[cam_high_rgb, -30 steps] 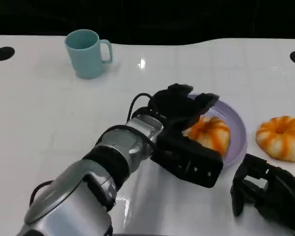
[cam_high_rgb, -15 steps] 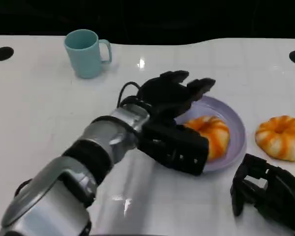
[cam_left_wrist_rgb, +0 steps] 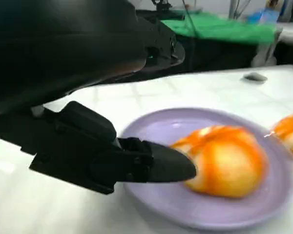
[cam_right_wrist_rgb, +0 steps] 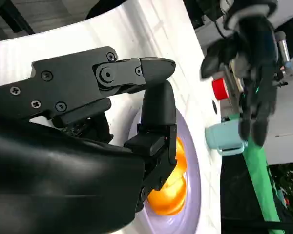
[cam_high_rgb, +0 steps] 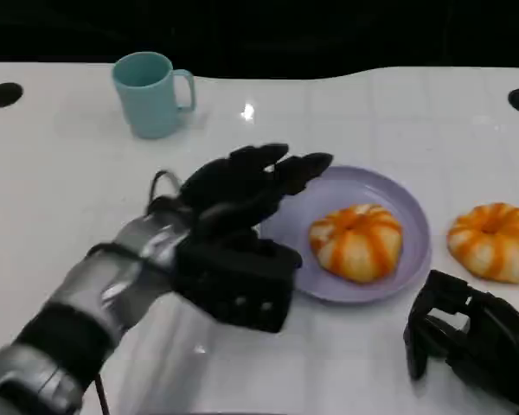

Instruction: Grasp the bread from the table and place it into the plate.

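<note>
Left robot hand point(cam_high_rgb: 238, 226) now back off the plate point(cam_high_rgb: 415, 226), fingers spread and empty; bread point(cam_high_rgb: 356, 241) on it.

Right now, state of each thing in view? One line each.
left hand: open, holding nothing, beside the plate's rim
right hand: shut, empty, held above the table near the plate
bread on the plate: lying in the plate, free of both hands
plate: flat on the table
second bread: on the table, outside the plate
cup: upright
</note>
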`<state>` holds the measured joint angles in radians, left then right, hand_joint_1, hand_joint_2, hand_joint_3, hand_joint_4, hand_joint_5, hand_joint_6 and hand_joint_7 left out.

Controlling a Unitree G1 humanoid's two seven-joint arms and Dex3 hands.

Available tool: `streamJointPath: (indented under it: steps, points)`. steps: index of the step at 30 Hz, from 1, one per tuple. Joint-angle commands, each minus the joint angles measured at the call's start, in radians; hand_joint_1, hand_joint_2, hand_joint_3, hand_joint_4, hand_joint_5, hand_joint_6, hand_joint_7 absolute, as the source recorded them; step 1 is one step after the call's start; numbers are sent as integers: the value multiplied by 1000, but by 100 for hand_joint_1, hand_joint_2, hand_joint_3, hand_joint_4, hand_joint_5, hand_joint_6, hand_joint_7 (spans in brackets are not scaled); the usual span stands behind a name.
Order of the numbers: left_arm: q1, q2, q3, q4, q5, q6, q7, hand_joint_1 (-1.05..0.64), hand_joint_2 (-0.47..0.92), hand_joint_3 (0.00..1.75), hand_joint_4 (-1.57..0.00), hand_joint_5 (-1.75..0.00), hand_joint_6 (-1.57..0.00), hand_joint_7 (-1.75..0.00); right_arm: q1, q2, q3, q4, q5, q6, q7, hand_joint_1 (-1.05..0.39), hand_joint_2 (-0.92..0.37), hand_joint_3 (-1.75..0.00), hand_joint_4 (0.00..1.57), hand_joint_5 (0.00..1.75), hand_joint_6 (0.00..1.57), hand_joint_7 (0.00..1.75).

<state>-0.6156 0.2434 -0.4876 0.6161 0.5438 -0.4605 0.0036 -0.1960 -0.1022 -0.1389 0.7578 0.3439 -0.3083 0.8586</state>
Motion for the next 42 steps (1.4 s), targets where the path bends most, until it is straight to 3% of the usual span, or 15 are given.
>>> streamJointPath:
  steps: [1, 4, 8, 14, 17, 19, 22, 23, 24, 27, 29, 35, 38, 40, 42]
  points:
    - [158, 12, 134, -39, -310, -134, -150, -42, 92, 12, -37, -28, -38, -12, 8, -15, -2, 7, -11, 6, -5, -60, -92, -23, 71, 175, 63, 155]
    - [257, -14, 202, -89, -502, -170, -250, -36, 92, 17, -61, -44, -59, -18, 8, -18, 1, 3, -18, 7, -16, -62, -92, -23, 72, 175, 64, 155]
    - [347, -35, 254, -147, -622, -185, -332, -32, 92, 27, -75, -52, -72, -20, 7, -19, 1, 4, -20, 7, -19, -62, -92, -22, 72, 174, 64, 155]
    - [449, -83, 306, -226, -737, -141, -397, -30, 92, 36, -81, -55, -81, -20, 8, -17, -4, 0, -19, 15, -18, -61, -92, -21, 72, 174, 64, 154]
    - [580, -137, 343, -331, -884, -62, -420, -32, 84, 56, -79, -87, -95, -28, 15, -17, -4, -20, -15, 37, -23, -60, -92, -21, 72, 174, 64, 153]
    - [618, -151, 361, -377, -921, -10, -424, -36, 83, 56, -78, -97, -99, -34, 20, -17, -5, -33, -13, 57, -26, -60, -92, -21, 72, 174, 64, 153]
    - [663, -169, 386, -437, -960, 71, -426, -37, 91, 44, -77, -108, -96, -54, 26, -16, -7, -47, -10, 76, -26, -59, -92, -20, 72, 173, 65, 152]
    - [683, -180, 395, -463, -991, 116, -425, -37, 91, 47, -78, -118, -93, -71, 30, -16, -6, -56, -14, 82, -33, -58, -92, -21, 72, 174, 65, 152]
    - [702, -197, 406, -483, -1024, 155, -418, -36, 89, 53, -79, -129, -88, -91, 32, -17, -5, -63, -16, 89, -36, -59, -92, -20, 73, 173, 65, 151]
    - [755, -239, 432, -521, -1068, 243, -390, -39, 73, 80, -79, -151, -78, -125, 45, -13, -6, -92, -7, 112, -37, -57, -92, -20, 73, 173, 65, 150]
    - [776, -255, 447, -535, -1080, 281, -395, -39, 69, 90, -78, -161, -73, -139, 53, -13, -3, -107, -13, 111, -42, -57, -92, -21, 72, 173, 65, 151]
    - [826, -280, 475, -582, -1088, 360, -395, -37, 58, 120, -78, -173, -64, -165, 69, -15, 2, -138, -22, 111, -48, -59, -92, -22, 72, 174, 64, 153]
    - [846, -286, 485, -598, -1091, 390, -399, -37, 60, 116, -78, -174, -61, -170, 74, -17, 2, -154, -15, 132, -47, -58, -92, -22, 72, 174, 65, 152]
    - [860, -290, 490, -614, -1090, 415, -390, -40, 65, 98, -79, -175, -61, -170, 79, -17, 0, -165, -12, 144, -49, -58, -92, -20, 73, 174, 67, 152]
    - [874, -296, 493, -627, -1085, 431, -385, -38, 65, 100, -80, -175, -62, -171, 84, -19, 3, -173, -18, 137, -48, -58, -92, -22, 73, 174, 66, 151]
